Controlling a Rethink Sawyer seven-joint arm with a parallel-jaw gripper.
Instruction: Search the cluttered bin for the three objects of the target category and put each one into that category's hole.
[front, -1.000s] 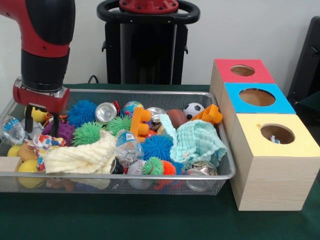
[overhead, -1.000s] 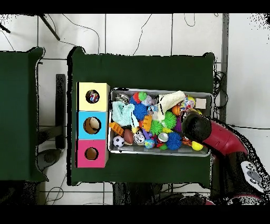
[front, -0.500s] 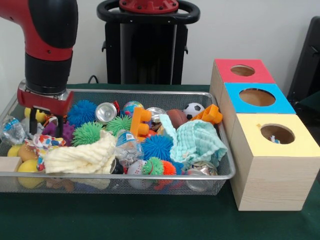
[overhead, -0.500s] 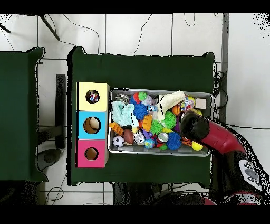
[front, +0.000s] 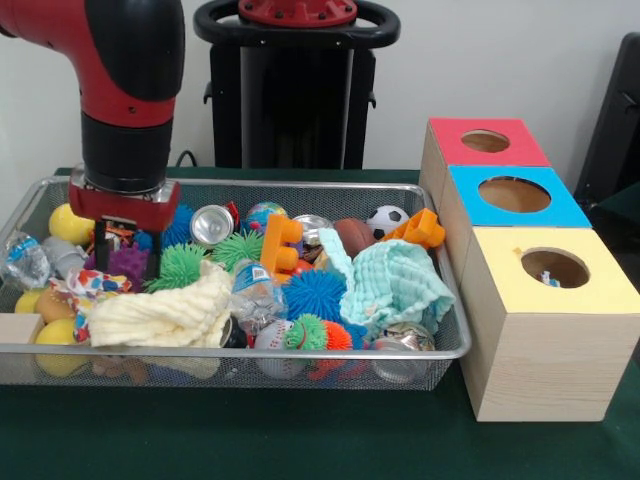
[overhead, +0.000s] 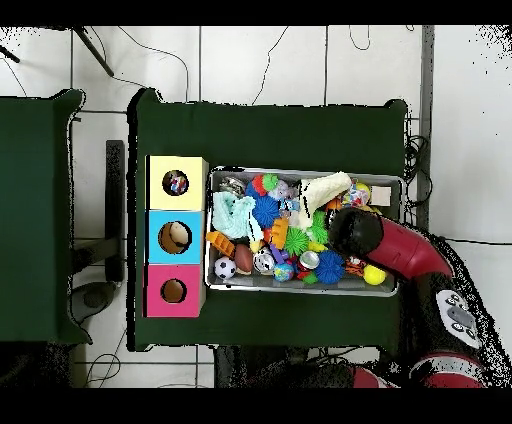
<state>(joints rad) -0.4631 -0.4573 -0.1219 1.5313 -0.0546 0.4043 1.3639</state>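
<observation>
Green cloth covers the table (front: 300, 440), with a pale wall behind it.

My gripper (front: 127, 252) hangs low over the wire bin's (front: 250, 355) end farthest from the boxes. Its two dark fingers (front: 101, 246) stand apart, straddling a purple knobbly toy (front: 127, 264); whether they touch it, I cannot tell. From overhead my red arm (overhead: 395, 248) hides that spot.

Right beside the gripper sits a green spiky ball (front: 180, 266), with a dark blue spiky ball (front: 180, 224) partly behind my wrist. A yellow ball (front: 70, 224) lies toward the bin's end wall, and a crumpled clear bottle (front: 25, 260) near it. In front of the gripper a cream towel (front: 165, 315) is heaped, with a colourful patterned rag (front: 90, 288) at its edge.

Farther along are a silver can (front: 212, 225), an orange building block (front: 280, 245), a bright blue spiky ball (front: 315, 293), a mint green cloth (front: 395, 285), a brown football (front: 352, 237) and a small soccer ball (front: 386, 220).

Just past the bin stand three wooden boxes in a row, each with a round hole on top: the yellow box (front: 550, 330) nearest, then the blue box (front: 512, 195), then the red box (front: 485, 142). Something small shows inside the yellow one's hole.
</observation>
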